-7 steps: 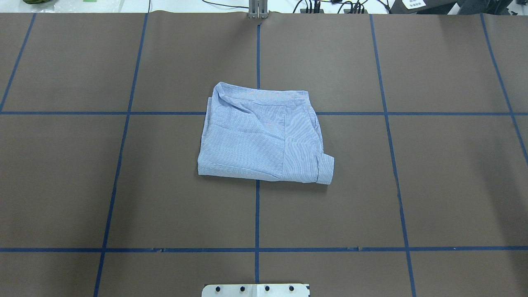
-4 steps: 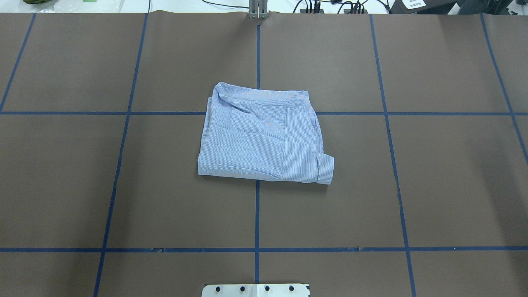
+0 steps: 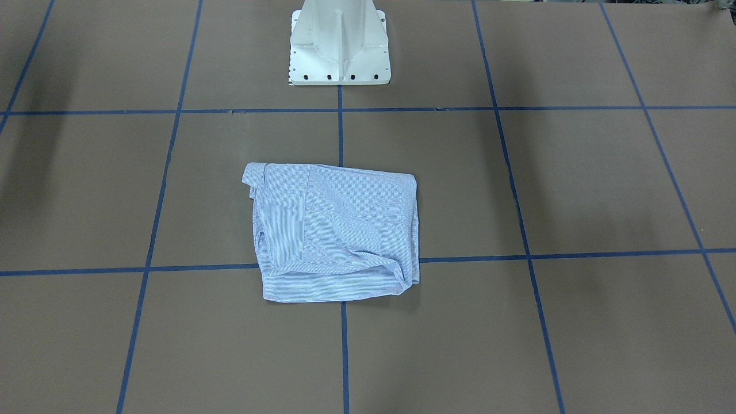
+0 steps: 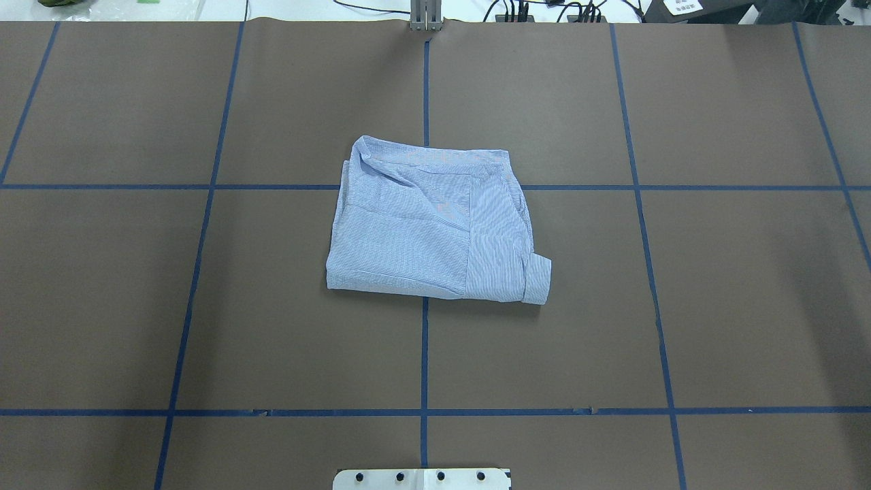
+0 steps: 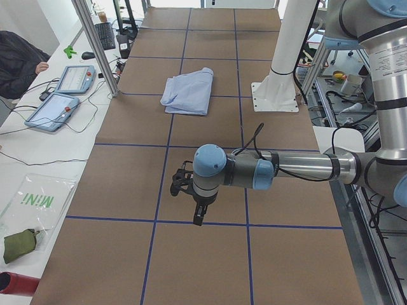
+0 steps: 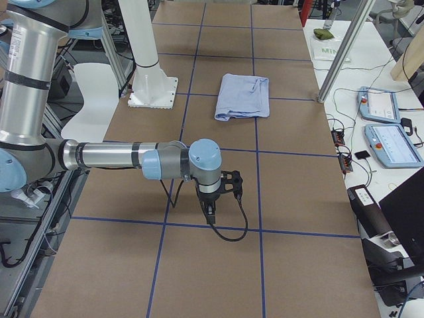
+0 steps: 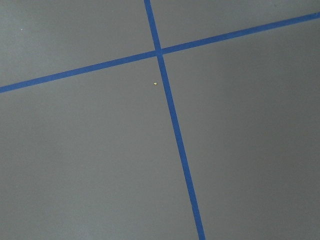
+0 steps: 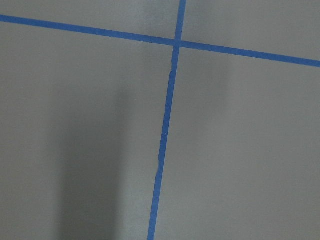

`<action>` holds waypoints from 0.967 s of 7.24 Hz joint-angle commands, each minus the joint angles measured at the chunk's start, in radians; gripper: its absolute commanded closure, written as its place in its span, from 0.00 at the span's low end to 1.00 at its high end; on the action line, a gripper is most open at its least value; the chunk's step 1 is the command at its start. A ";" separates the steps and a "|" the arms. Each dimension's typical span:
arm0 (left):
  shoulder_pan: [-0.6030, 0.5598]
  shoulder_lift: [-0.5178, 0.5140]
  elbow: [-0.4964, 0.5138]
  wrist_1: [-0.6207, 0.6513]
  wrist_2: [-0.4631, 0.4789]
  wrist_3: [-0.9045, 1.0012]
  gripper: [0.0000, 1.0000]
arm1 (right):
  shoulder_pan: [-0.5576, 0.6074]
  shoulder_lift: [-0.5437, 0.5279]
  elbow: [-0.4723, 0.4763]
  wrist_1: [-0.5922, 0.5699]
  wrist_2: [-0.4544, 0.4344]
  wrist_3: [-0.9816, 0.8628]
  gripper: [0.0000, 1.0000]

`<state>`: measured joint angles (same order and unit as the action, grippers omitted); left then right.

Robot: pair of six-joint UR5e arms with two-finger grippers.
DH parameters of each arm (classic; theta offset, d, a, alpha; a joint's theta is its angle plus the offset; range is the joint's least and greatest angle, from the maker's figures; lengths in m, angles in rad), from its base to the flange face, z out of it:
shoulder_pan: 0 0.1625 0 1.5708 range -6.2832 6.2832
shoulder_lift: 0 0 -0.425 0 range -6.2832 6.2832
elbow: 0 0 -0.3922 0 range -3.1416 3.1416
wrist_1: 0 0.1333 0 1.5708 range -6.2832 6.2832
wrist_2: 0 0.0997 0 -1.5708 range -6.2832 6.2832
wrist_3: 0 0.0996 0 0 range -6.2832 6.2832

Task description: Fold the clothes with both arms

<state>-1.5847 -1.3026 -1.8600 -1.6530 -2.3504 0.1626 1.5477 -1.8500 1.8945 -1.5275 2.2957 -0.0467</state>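
Observation:
The light blue striped shirt [image 4: 435,224] lies folded into a rough rectangle at the middle of the brown table, one cuff sticking out at its near right corner. It also shows in the front view [image 3: 336,230] and both side views [image 5: 187,94] [image 6: 242,96]. My left gripper [image 5: 198,216] hangs over bare table far from the shirt, pointing down. My right gripper [image 6: 211,213] does the same at the other end. Both show only in the side views, so I cannot tell whether they are open or shut. The wrist views show only table and blue tape.
The white pedestal base [image 3: 339,46] stands at the robot's side of the table. Blue tape lines [image 4: 424,354] divide the brown surface into squares. Teach pendants [image 5: 63,95] and cables lie on the white bench beyond the far edge.

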 commanded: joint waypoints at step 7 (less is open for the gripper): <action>0.000 0.002 0.005 -0.001 -0.001 -0.002 0.00 | 0.000 0.000 0.003 0.001 -0.002 0.005 0.00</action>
<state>-1.5853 -1.3008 -1.8539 -1.6536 -2.3506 0.1611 1.5477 -1.8493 1.8978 -1.5263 2.2921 -0.0422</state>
